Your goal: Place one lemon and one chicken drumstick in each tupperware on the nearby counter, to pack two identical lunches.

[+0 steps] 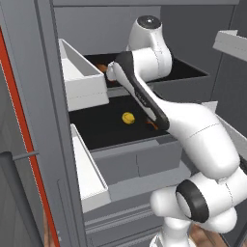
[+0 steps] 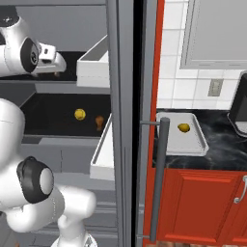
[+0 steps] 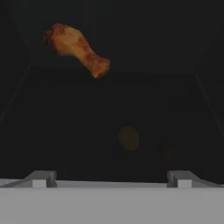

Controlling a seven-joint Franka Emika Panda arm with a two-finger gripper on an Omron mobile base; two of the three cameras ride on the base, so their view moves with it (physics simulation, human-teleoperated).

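Note:
My gripper [image 3: 111, 177] reaches into the fridge's upper shelf, jaws open and empty. A browned chicken drumstick [image 3: 76, 48] lies on the dark shelf ahead of the fingertips, up and to the left, apart from them. An orange bit of that drumstick [image 1: 100, 67] shows beside my wrist. On the lower shelf lie a lemon [image 1: 128, 117] [image 2: 80, 114] and a second drumstick [image 2: 99, 121], which my forearm partly hides in the left base view. A whitish-grey tupperware [image 2: 193, 144] sits on the black counter [image 2: 222, 147] with one lemon [image 2: 184, 127] in it.
White door bins [image 1: 82, 79] [image 1: 89, 178] flank the shelves on the left. The open fridge door's edge and its grey handle [image 2: 161, 178] stand between the fridge and the counter. A black coffee machine [image 2: 239, 111] is at the counter's right end.

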